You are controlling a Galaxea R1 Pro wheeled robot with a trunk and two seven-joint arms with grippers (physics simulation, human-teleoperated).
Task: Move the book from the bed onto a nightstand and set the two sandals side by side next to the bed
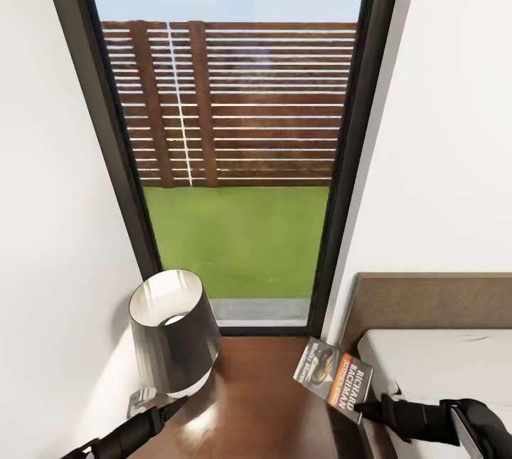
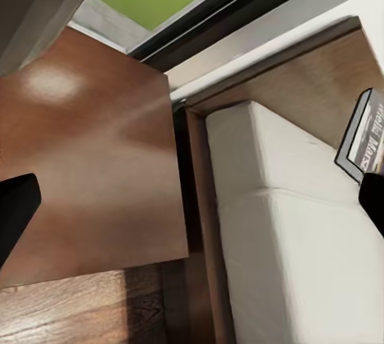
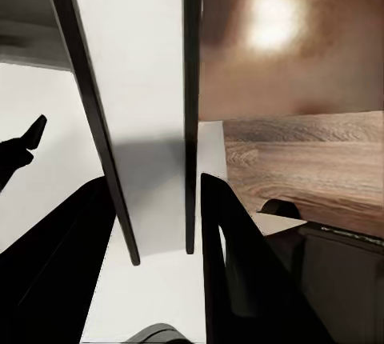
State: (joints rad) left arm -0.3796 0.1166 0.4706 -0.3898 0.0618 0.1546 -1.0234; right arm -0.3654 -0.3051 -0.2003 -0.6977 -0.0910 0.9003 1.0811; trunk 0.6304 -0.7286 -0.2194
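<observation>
Right tool: closed on the lower edge of the book, at about 4 o'clock in the head view; in the right wrist view its two dark fingers pinch the book's thin pale edge between them.
Book: held up and tilted in the air over the gap between the worktop and the bed, front cover with orange band and "RICHARD" facing the camera; it also shows in the left wrist view.
Worktop: glossy dark-brown nightstand at 6 o'clock, just beside the bed frame; its square top shows in the left wrist view.
Lamp: dark shade, standing on the worktop at about 7 o'clock.
Left tool: low over the worktop's 8 o'clock side, near the lamp's base; cannot tell whether open or closed.
Bed: white mattress and wooden headboard at 4 o'clock.
Window: tall, dark-framed, at 12 o'clock, with lawn and a slatted fence beyond.
</observation>
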